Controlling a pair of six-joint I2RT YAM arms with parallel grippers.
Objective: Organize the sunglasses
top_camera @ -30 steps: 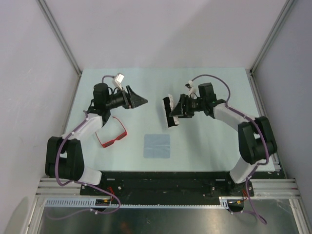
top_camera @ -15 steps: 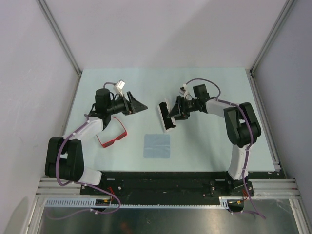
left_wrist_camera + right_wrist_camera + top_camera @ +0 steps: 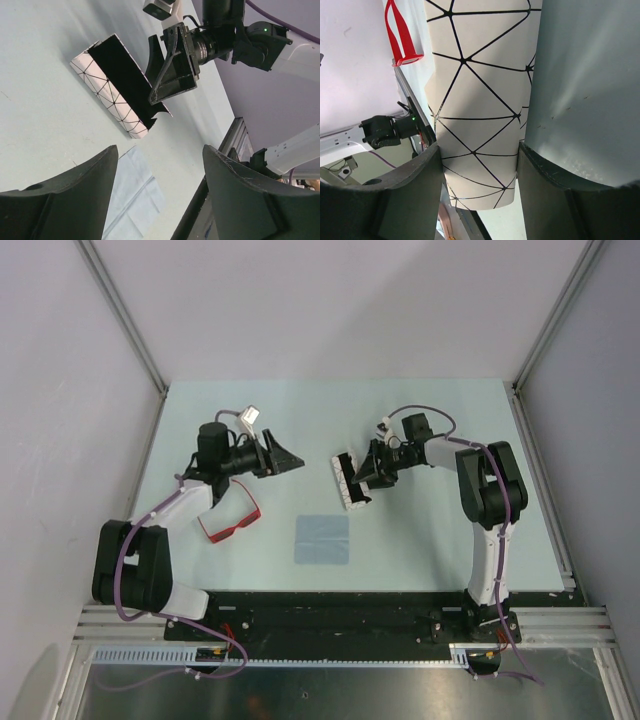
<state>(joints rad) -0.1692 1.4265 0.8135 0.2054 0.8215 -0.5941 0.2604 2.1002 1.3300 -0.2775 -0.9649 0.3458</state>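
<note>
The right claw (image 3: 366, 470) is pinching the white patterned case (image 3: 120, 82) across its width. It holds the case tilted just off the tabletop (image 3: 430, 540), right of the middle, with the dark open mouth turned toward the left arm. The left claw (image 3: 288, 452) is spread and holds nothing, hanging above the surface left of the case and pointing at it.

The sunglasses (image 3: 232, 523) lie flat on the near left of the tabletop, just beside the left forearm and well apart from the case. They have not been picked up.

The step in hand looks like loading the case, so the left arm's job is to fetch the glasses. A good way would be:

- Swing the left arm back and down.
- Take the red frame at the bridge or one lens rim, not by a thin temple arm, which would likely flex.
- Lift straight up so the lenses do not scrape.
- Hold the right grip steady so the mouth does not swing during insertion.

From above it is hard to say whether the temples are folded. If they are not, they may catch on the case lip.

A light-blue cloth (image 3: 322, 539) lies flat near the middle, closer to the near edge. The tabletop is pale green and matte. Plain grey walls (image 3: 330, 300) enclose it, with metal rails (image 3: 120, 315) running up the corners.
</note>
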